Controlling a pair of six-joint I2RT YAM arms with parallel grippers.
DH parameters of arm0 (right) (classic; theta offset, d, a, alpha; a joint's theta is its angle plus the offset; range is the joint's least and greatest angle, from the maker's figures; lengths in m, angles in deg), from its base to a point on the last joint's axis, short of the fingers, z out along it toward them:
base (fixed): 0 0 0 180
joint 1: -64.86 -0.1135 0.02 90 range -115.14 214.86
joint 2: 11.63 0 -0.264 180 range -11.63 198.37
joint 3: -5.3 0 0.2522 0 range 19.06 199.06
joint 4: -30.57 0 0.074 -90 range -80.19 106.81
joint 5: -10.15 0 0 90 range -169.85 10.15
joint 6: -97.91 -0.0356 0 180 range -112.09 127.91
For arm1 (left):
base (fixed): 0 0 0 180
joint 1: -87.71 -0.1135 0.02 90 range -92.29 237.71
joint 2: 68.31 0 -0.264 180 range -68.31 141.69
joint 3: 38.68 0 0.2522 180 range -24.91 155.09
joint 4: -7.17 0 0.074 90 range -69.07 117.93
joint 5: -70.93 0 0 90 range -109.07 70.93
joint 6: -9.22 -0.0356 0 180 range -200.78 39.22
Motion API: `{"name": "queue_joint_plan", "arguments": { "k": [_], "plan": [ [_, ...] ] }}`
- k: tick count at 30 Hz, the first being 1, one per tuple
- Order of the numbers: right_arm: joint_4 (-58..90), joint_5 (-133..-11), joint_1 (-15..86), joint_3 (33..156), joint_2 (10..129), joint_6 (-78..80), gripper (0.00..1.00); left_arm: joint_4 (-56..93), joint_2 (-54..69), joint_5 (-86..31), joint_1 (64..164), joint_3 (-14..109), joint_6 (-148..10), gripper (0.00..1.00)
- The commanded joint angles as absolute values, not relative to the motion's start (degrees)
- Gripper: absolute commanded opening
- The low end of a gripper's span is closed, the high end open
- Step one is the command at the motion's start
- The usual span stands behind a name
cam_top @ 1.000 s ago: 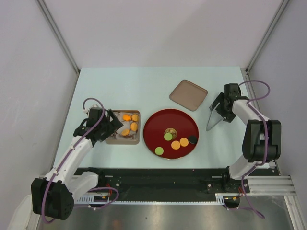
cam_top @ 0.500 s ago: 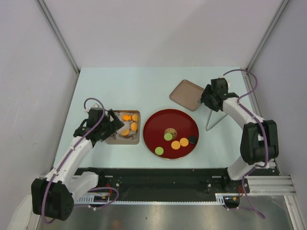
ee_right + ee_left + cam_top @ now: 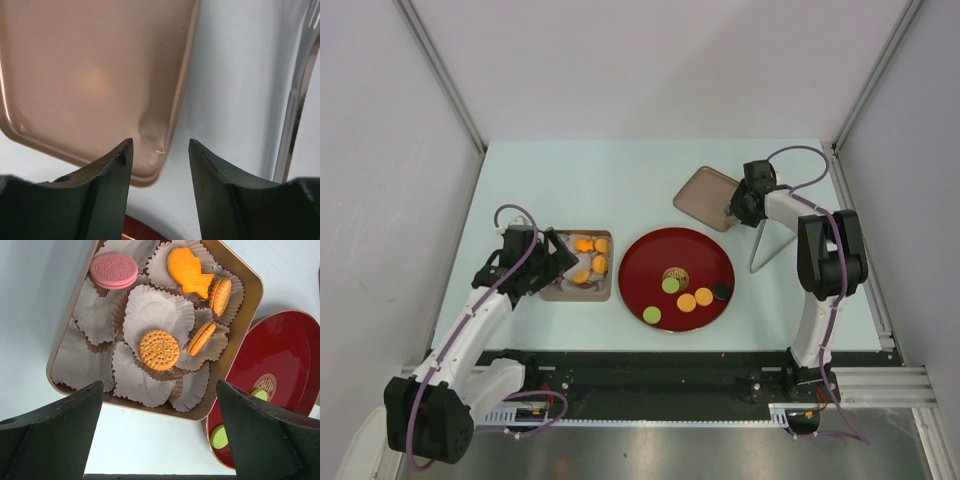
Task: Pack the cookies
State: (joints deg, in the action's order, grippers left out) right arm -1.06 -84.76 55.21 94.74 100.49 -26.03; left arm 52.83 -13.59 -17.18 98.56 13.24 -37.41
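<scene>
Count: five cookies (image 3: 687,301) on the red plate (image 3: 650,262): two green, two orange, one black. Five more in the tin (image 3: 247,315) at the plate's 9 o'clock, lying on paper cups (image 3: 155,310): one pink, one fish-shaped orange, three round orange. Tin and plate rims sit just beside each other. Left end effector (image 3: 159,387) is spread wide above the tin's near rim, holding nothing. Right end effector (image 3: 160,145) is partly open, straddling the lid (image 3: 90,75) edge at the plate's 1 o'clock.

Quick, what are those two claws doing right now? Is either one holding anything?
Left gripper: open, holding nothing, over the cookie tin.
Right gripper: open, holding nothing, one finger on each side of the flat copper lid's edge.
</scene>
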Motion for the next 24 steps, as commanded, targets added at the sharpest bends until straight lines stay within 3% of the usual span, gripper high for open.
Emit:
{"name": "queue_joint_plan", "arguments": {
  "k": [1,9,10,14,16,24],
  "plan": [
    [1.07,-86.27,55.02,97.72,102.63,-25.23,0.52,52.49,-14.52,-16.26,98.78,12.79,-38.42,1.0],
    [0.73,-87.5,55.02,97.98,106.14,-24.96,0.42,52.57,-13.47,-15.82,98.78,13.23,-38.51,1.0],
    [0.55,-87.33,55.02,97.98,106.49,-24.96,0.38,52.66,-13.38,-15.91,98.78,13.23,-38.51,1.0],
    [0.37,-86.89,55.02,98.07,106.85,-24.79,0.08,52.57,-13.03,-15.91,98.78,13.23,-38.33,1.0],
    [0.11,-86.62,55.02,98.07,106.59,-24.96,0.02,52.57,-13.03,-15.82,98.78,13.32,-38.25,1.0],
    [-0.86,-85.83,53.09,98.07,97.29,-26.37,0.0,52.4,-13.12,-15.38,98.78,14.11,-38.25,1.0]
  ]
}}
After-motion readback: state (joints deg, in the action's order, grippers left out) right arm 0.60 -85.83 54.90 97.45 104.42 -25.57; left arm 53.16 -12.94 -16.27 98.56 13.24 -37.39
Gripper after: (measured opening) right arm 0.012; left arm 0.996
